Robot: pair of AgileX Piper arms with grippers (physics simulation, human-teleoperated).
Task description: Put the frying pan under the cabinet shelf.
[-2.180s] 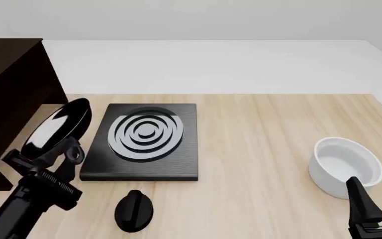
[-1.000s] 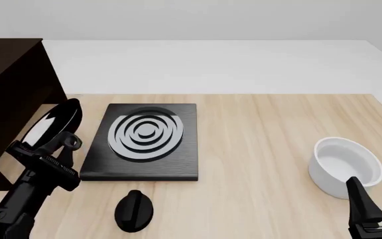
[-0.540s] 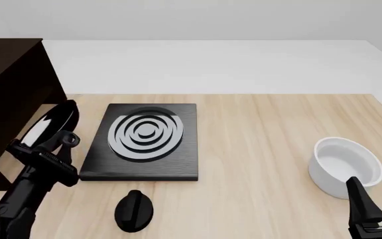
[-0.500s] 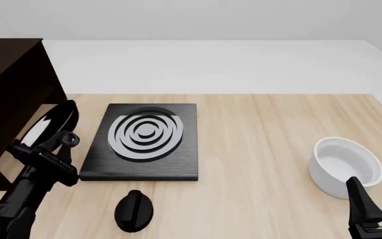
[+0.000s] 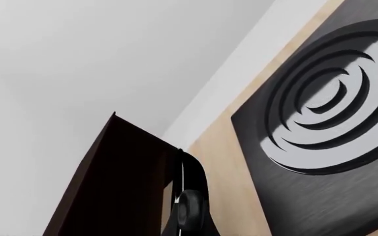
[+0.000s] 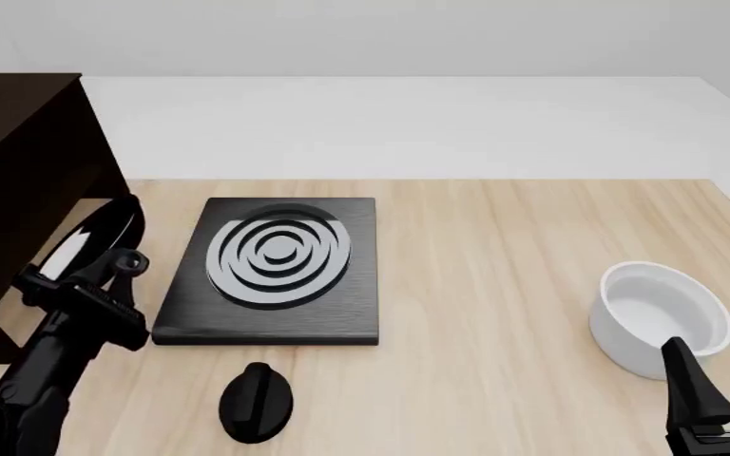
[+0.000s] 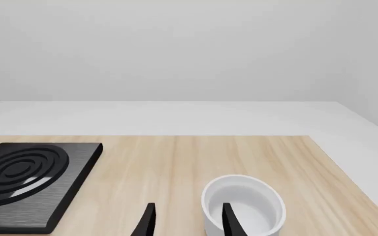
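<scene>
The frying pan (image 6: 86,239) is glossy black and stands tilted nearly on edge, just right of the dark brown cabinet shelf (image 6: 16,180). It sits at the mouth of the gap beneath the top board. My left gripper (image 6: 96,285) is shut on the pan's handle, whose ring (image 6: 128,261) shows above the fingers. In the left wrist view the pan's thin edge (image 5: 191,174) lies beside the cabinet (image 5: 110,187). My right gripper (image 6: 720,394) is open and empty at the near right, its fingers (image 7: 148,221) beside the white bowl.
A square black burner slab (image 6: 277,266) with grey rings lies right of the pan; it also shows in the left wrist view (image 5: 327,123). A black knob-shaped object (image 6: 258,399) lies in front of it. A deep white bowl (image 6: 663,318) stands at the near right.
My left arm has carried the pan to the left, toward the cabinet, and the pan has turned more edge-on. The right arm has not moved.
</scene>
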